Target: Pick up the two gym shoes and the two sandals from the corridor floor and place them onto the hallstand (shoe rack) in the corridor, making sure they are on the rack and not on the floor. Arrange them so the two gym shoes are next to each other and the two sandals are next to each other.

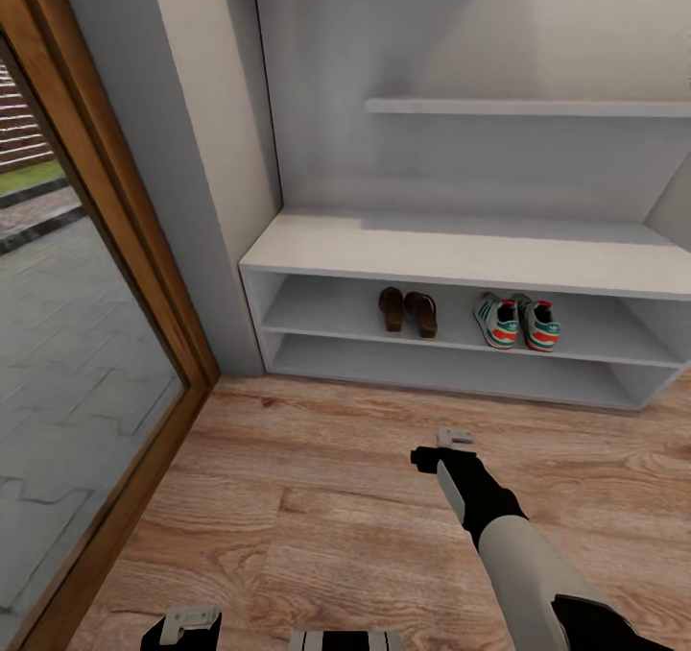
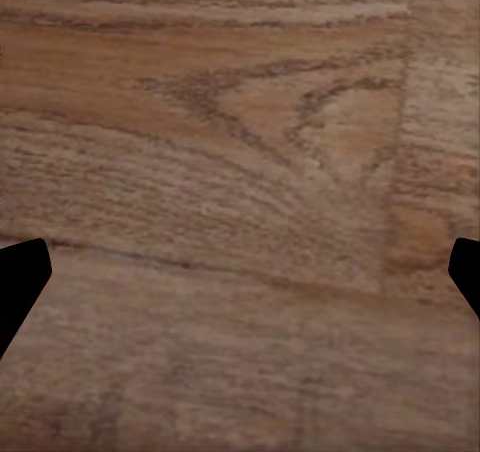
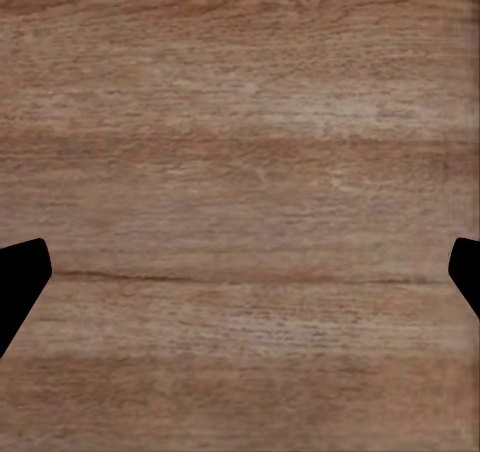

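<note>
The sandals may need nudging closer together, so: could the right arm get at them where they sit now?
Probably yes. The sandals sit near the front edge of the hallstand's upper open shelf, and bare floor lies between them and the right claw, which is open and empty. The bench top above leaves little headroom.

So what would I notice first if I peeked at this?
The shoes: two brown sandals and two white gym shoes with green stripes sit in side-by-side pairs on the upper open shelf of the grey hallstand. Then the right gripper, hanging open over the wooden floor.
</note>
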